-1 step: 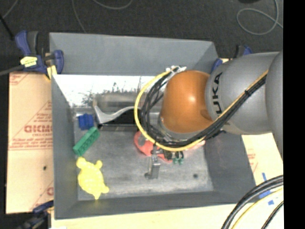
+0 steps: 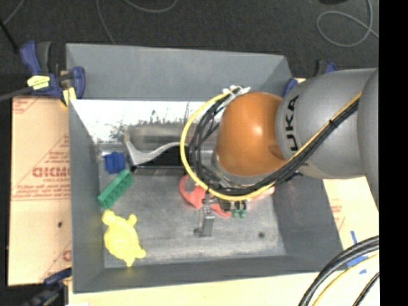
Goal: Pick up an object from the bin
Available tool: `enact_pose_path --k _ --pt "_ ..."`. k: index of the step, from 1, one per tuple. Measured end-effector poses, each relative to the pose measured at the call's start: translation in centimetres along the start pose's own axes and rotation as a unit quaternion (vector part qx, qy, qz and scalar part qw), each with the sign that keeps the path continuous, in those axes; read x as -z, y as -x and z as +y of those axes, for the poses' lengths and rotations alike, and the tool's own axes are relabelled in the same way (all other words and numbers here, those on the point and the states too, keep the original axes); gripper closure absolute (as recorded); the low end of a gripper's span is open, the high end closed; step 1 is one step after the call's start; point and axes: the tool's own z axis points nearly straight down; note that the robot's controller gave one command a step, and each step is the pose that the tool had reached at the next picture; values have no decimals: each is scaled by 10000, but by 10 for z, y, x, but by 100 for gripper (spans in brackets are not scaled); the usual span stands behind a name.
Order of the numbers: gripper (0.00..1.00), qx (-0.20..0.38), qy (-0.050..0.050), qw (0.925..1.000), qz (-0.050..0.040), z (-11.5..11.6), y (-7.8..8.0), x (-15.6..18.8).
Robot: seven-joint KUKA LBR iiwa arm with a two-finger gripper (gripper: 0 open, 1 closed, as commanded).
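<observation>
gripper: the gripper (image 2: 204, 222) is down near the floor of the bin (image 2: 167, 238), centre-right; honestly can't tell if it's apart or closed, and nothing visibly in it
closest thing: a pinkish-red lump (image 2: 189, 193), just up-left of the gripper and half tucked under the orange wrist cover (image 2: 245, 136)
how it'd handle: my guess is light and a bit squishy, rounded, so it could squirt out; I'd take it across the exposed left edge
other bits: a small green bit (image 2: 240, 213) just right of the gripper
further off: green flat brick (image 2: 115, 189), blue block (image 2: 115, 163) and yellow rubber toy (image 2: 124, 238) on the left, well apart
in the way: not much, mainly the robot's own wrist hiding the lump
</observation>
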Motion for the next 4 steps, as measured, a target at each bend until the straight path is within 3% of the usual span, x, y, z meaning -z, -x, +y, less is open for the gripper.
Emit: enact_pose_path --k 1,2,3,4 --pt "0 -142 3 9999 8 -25 31 -12" --pt "0 -756 3 9971 -19 -41 33 -46" --pt "0 -710 0 9975 -9 -51 44 -80" --pt "0 -751 2 9972 0 -53 37 -87"
